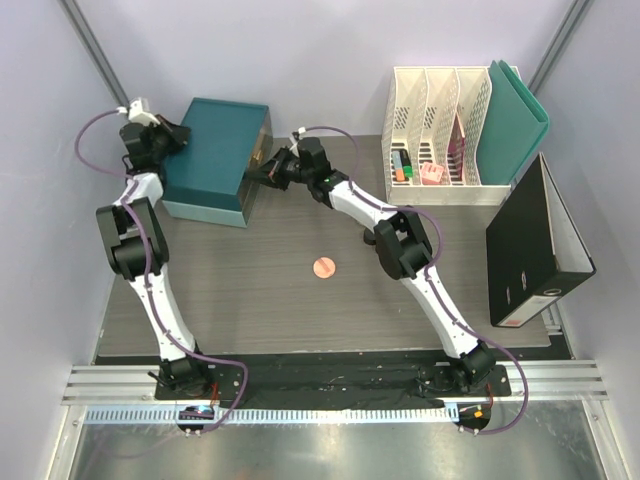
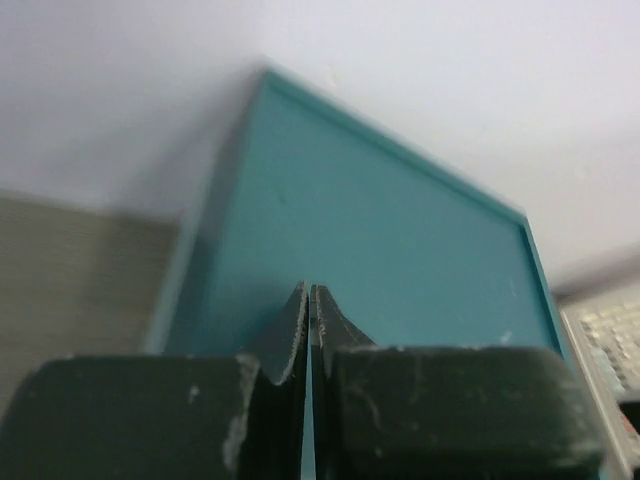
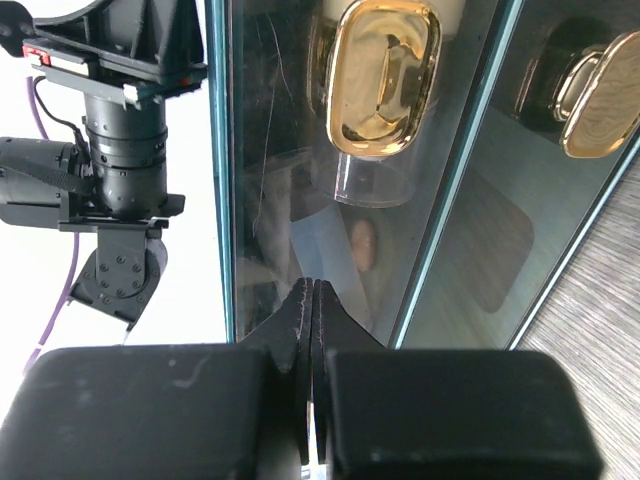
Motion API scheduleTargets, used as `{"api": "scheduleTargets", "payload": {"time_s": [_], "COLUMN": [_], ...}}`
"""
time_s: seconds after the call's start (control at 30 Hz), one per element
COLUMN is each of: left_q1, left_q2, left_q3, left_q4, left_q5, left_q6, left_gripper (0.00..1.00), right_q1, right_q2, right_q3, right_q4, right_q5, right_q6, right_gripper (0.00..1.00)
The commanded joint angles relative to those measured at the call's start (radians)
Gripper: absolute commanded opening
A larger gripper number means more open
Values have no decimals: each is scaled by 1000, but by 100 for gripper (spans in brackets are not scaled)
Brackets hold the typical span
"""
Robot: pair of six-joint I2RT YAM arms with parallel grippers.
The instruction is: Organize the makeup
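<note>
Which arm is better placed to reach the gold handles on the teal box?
Right: the right fingers, shut, face the glossy front of the teal box, near a gold oval handle. The left fingers, also shut, sit over its top.

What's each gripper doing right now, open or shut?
left gripper: closed, empty, over the teal box.
right gripper: closed, empty, facing the box's gold handle.

The top camera looked down from six o'clock; both wrist cameras faced, very near, the shared teal box [image 1: 215, 155] at eleven o'clock.
</note>
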Motion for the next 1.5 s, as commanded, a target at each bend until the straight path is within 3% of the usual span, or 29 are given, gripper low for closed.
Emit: {"api": "scheduleTargets", "payload": {"time_s": [0.0, 0.3, 0.4, 0.53, 0.63, 0.83, 1.1, 1.47], "left_q1": [-82, -88, -103, -151, -203, -278, -401, -450], "left_q2": [24, -54, -77, -111, -109, -112, -132, -143], "left_q3": [-53, -113, -139, -113, -51, -43, -66, -92], "left_q4": [-254, -76, -92, -270, -434, -556, -717, -806], "left_q5": [115, 88, 70, 14, -28, -63, -223, -235], "left_q6": [-20, -135, -80, 93, 274, 414, 612, 678], "left_gripper": [0, 0, 0, 0, 0, 0, 0, 0], "right_q1": [43, 1, -22, -37, -40, -46, -68, -75], "right_q2": [-30, -159, -171, -165, -161, -144, -119, -113], "right_q3": [18, -193, -227, -232, -233, -232, -249, -290], "right_q4": [65, 63, 82, 109, 112, 111, 155, 203], "right_q5": [-1, 101, 100, 92, 94, 109, 117, 112], "right_q6": [6, -35, -17, 9, 14, 13, 54, 83], "right_gripper": [1, 2, 11, 29, 33, 36, 37, 40]}}
